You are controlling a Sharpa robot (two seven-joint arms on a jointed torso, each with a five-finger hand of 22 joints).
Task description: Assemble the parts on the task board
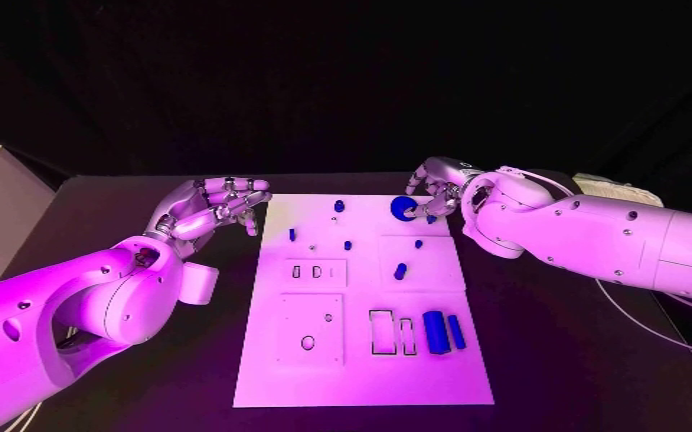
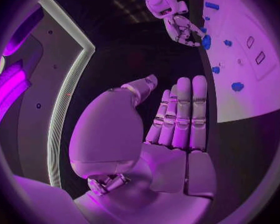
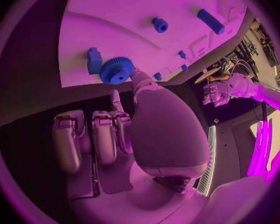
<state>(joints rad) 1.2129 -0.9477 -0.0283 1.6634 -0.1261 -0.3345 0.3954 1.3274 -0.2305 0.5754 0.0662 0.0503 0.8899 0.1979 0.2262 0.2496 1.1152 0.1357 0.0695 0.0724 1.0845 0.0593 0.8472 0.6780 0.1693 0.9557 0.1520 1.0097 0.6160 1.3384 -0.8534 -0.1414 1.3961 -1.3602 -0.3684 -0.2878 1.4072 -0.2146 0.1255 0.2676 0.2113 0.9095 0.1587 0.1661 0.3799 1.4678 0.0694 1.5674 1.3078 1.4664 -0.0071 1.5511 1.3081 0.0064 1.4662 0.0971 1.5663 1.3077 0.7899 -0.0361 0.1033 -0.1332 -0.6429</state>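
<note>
The white task board (image 1: 361,372) lies in the middle of the black table. A blue gear (image 1: 404,208) sits at its far right corner, and my right hand (image 1: 440,190) touches the gear's rim with the thumb. In the right wrist view the gear (image 3: 117,69) stands next to a small blue block (image 3: 94,59). My left hand (image 1: 216,208) hovers beside the board's far left edge, holding nothing. Its fingers (image 2: 184,112) are partly bent, with the thumb apart. Two blue bars (image 1: 444,332) lie at the board's near right.
Small blue pegs (image 1: 339,206) stand across the far half of the board, and one oval piece (image 1: 401,271) lies at mid right. Empty slots (image 1: 392,333) and recessed plates (image 1: 312,328) fill the near half. A pale box (image 1: 617,190) sits behind my right arm.
</note>
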